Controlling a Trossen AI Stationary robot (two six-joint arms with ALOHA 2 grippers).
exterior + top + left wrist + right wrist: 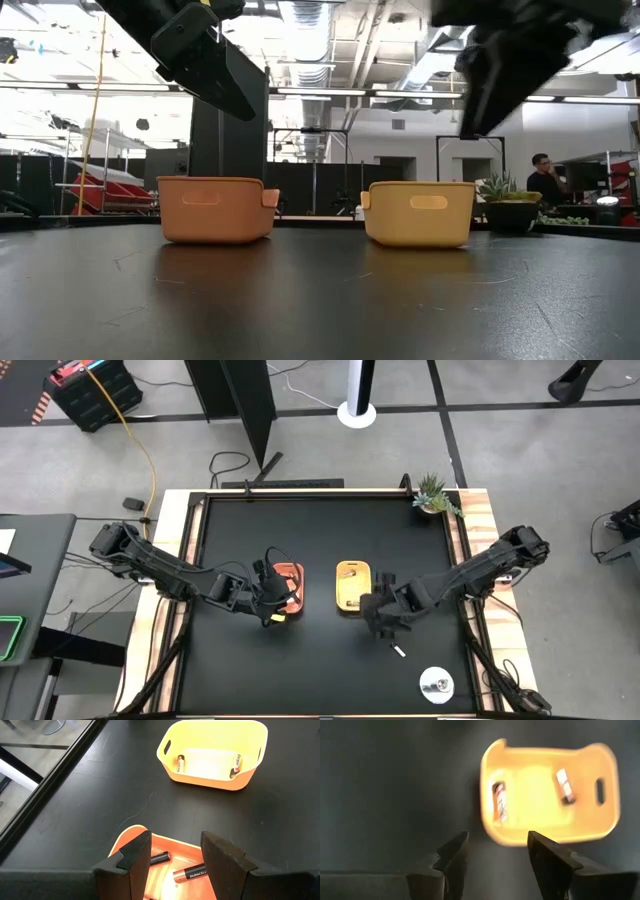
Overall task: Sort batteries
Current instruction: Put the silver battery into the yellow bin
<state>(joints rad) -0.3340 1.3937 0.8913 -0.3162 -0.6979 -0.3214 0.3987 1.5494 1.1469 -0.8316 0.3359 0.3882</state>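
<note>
One stray battery [397,651] lay on the black table [320,550], just off the right gripper [496,851], whose fingers stood spread and empty near the yellow tray [549,795]. It probably needed a low, centred pinch. The left gripper [172,856], also spread, hung over the orange tray [165,870].

A small potted plant [432,494] is sitting at the far right corner of the black table [320,540]. A round silvery-white disc [436,684] is lying near its front right edge. A person [541,178] is sitting in the room behind.
</note>
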